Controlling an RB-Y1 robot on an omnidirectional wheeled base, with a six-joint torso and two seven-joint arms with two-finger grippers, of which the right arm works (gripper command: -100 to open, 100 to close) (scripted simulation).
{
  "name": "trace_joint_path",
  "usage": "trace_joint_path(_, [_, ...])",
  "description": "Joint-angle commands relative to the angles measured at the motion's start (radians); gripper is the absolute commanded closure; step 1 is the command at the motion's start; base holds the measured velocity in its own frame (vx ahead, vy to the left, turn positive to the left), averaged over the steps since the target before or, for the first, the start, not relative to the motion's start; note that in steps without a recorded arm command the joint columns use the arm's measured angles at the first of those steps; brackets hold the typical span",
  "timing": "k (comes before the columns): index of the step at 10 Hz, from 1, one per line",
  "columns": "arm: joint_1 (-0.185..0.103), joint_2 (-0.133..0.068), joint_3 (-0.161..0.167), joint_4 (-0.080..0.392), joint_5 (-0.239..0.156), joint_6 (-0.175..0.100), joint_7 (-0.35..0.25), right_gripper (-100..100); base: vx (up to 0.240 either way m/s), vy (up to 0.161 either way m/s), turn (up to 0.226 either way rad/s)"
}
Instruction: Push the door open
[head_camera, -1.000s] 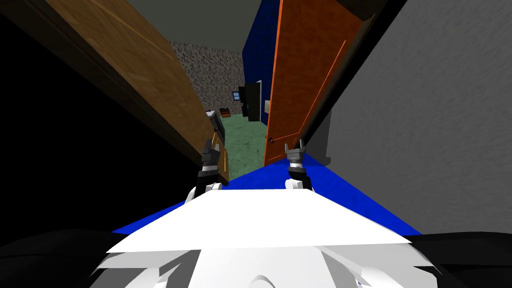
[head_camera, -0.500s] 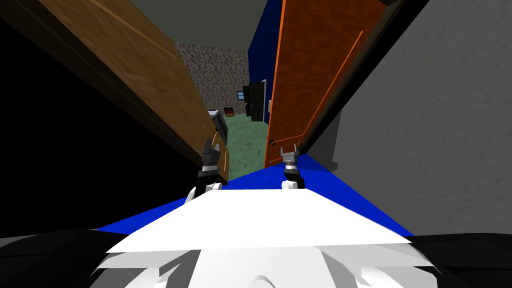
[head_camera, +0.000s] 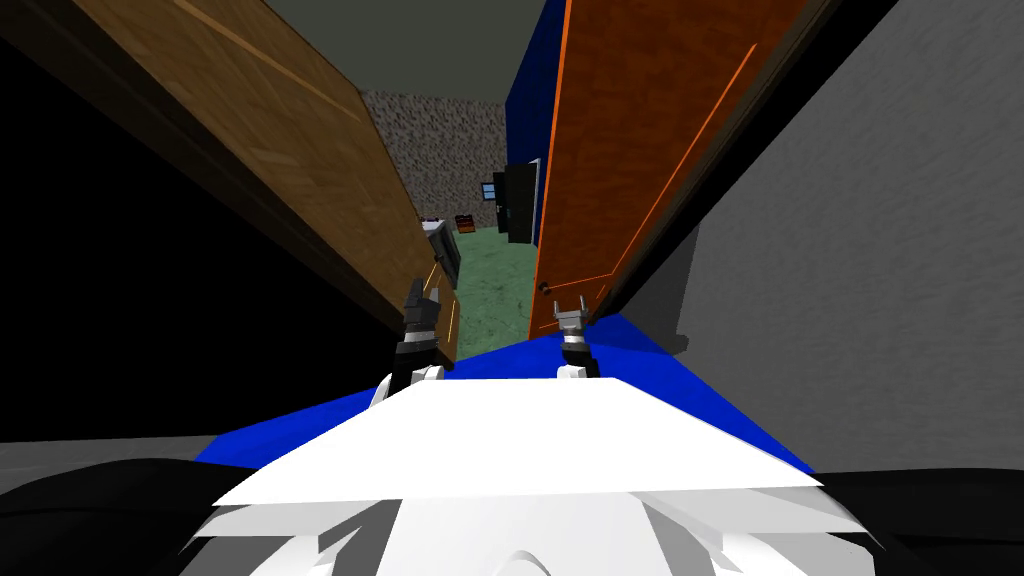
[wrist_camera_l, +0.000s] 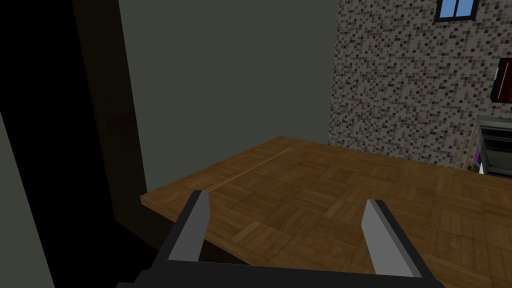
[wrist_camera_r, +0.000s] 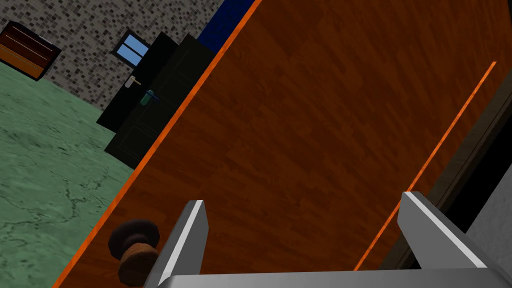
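An orange-brown door (head_camera: 640, 130) stands swung well open on the right of the doorway. Its dark round knob (head_camera: 544, 288) sits near its lower free edge. My right gripper (head_camera: 570, 310) is open, right at the door's face beside the knob. Up close in the right wrist view, the door (wrist_camera_r: 310, 130) spans the space between the fingers, and the knob (wrist_camera_r: 134, 250) lies just outside one fingertip. My left gripper (head_camera: 418, 297) is open next to a brown parquet-patterned panel (head_camera: 290, 140); the left wrist view looks along that panel (wrist_camera_l: 320, 200) past its open fingers.
Through the gap lies a green floor (head_camera: 495, 290) and a speckled far wall (head_camera: 440, 150) with a black door (head_camera: 520, 200), a small window and a low chest (head_camera: 465, 222). A grey wall (head_camera: 880, 260) flanks the right. Blue floor (head_camera: 640, 340) lies underfoot.
The orange door is about as far open as before. My right gripper has moved left and slightly back, and I have turned slightly left. The left arm has stayed still.
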Motion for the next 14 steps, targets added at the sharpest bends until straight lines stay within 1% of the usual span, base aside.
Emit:
trace_joint_path(1, [-0.011, -0.001, 0.020, 0.050, -0.022, -0.024, -0.036, -100, 0.058, -0.107, 0.158])
trace_joint_path(2, [-0.011, -0.001, 0.020, 0.053, -0.022, -0.024, -0.036, -100, 0.035, -0.078, 0.058])
trace_joint_path(4, [-0.023, 0.000, 0.046, 0.114, -0.049, -0.052, -0.078, -100, 0.045, -0.085, 0.111])
trace_joint_path(5, [-0.023, 0.000, 0.046, 0.117, -0.049, -0.052, -0.078, -100, 0.039, -0.070, 0.060])
trace_joint_path(9, [-0.049, 0.006, 0.098, 0.237, -0.103, -0.106, -0.160, -100, 0.061, -0.105, 0.131])
trace_joint_path(10, [-0.049, 0.006, 0.098, 0.246, -0.103, -0.106, -0.160, -100, 0.043, -0.085, 0.058])
trace_joint_path(12, [-0.061, 0.011, 0.124, 0.309, -0.129, -0.133, -0.200, -100, 0.036, -0.079, 0.099])
trace_joint_path(13, [-0.068, 0.014, 0.136, 0.332, -0.143, -0.146, -0.220, -100, 0.041, -0.121, 0.143])
trace_joint_path(14, [-0.068, 0.014, 0.136, 0.340, -0.143, -0.146, -0.220, -100, 0.033, -0.087, 0.064])
